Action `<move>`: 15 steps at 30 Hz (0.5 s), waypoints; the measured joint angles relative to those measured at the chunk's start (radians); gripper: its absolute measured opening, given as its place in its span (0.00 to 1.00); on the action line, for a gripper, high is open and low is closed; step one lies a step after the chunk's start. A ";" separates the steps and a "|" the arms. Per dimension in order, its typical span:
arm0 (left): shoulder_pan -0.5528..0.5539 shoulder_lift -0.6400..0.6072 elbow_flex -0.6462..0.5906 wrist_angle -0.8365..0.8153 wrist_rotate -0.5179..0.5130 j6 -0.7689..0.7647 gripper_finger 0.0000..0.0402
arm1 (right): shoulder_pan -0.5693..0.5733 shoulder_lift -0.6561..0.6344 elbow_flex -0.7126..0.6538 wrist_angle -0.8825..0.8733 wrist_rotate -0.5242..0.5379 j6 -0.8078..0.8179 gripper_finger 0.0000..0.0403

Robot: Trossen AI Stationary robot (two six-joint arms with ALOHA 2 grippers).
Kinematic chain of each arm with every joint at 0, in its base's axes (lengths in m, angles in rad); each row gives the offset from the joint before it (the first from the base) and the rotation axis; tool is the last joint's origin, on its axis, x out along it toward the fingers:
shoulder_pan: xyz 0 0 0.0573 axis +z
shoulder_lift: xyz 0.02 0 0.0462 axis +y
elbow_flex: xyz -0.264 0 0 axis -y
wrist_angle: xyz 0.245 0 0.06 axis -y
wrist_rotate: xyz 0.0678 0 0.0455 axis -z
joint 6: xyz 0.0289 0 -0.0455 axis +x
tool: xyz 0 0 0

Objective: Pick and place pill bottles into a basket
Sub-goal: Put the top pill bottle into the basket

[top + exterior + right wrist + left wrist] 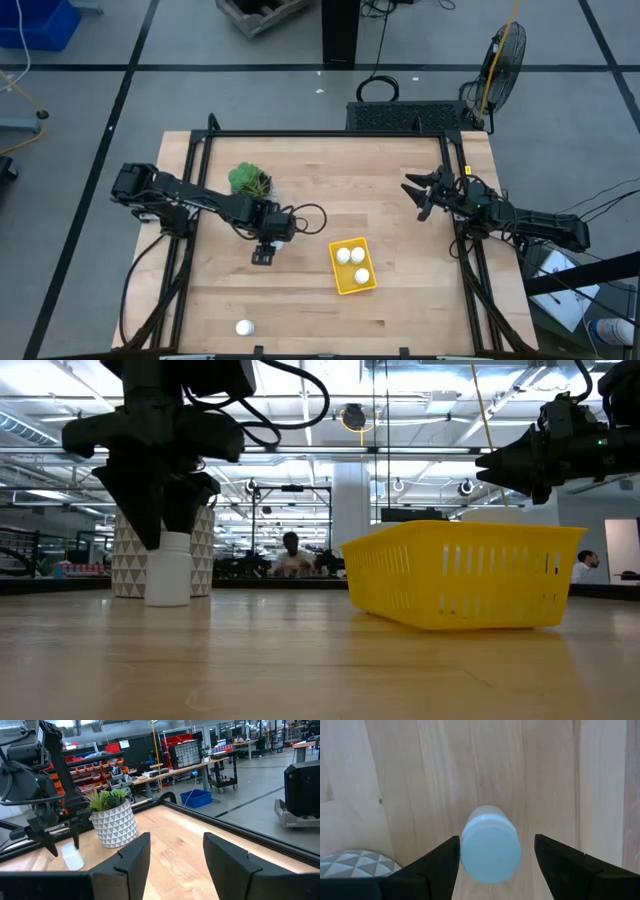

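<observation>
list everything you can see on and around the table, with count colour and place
pill bottles: five, white; three in the basket, one loose near the table's front edge, one upright between the left gripper's fingers
basket: one, bright yellow; right of the table's centre
potted plant: one, green leaves in a white patterned pot; behind the left gripper
table: one, light wood with a black frame
fan: one, black; on the floor beyond the table's far right corner
people: at least two, far off in the room in the low view
left gripper: open, straddling the upright bottle
right gripper: open, raised by the table's right edge
</observation>
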 joint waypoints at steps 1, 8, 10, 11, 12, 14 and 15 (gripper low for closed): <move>0.001 0.000 0.000 0.001 0.000 0.000 0.65 | 0.000 0.000 0.000 0.000 0.000 0.000 0.44; 0.003 0.000 0.000 0.014 0.000 0.004 0.64 | 0.000 0.000 0.000 -0.001 0.000 0.000 0.43; 0.003 0.000 0.000 0.015 0.000 0.003 0.64 | 0.000 0.000 0.000 -0.001 0.000 0.000 0.43; 0.003 0.000 0.000 0.015 0.000 0.003 0.63 | 0.000 0.000 0.000 0.000 0.000 0.000 0.44; 0.003 0.000 0.000 0.015 0.000 0.003 0.63 | 0.000 0.000 0.000 -0.001 0.000 0.000 0.44; 0.003 0.000 0.000 0.015 0.000 0.003 0.63 | 0.000 0.000 0.000 -0.001 0.000 0.000 0.44; 0.003 0.000 0.000 0.017 0.000 0.002 0.63 | 0.000 0.000 0.000 0.000 0.000 0.000 0.44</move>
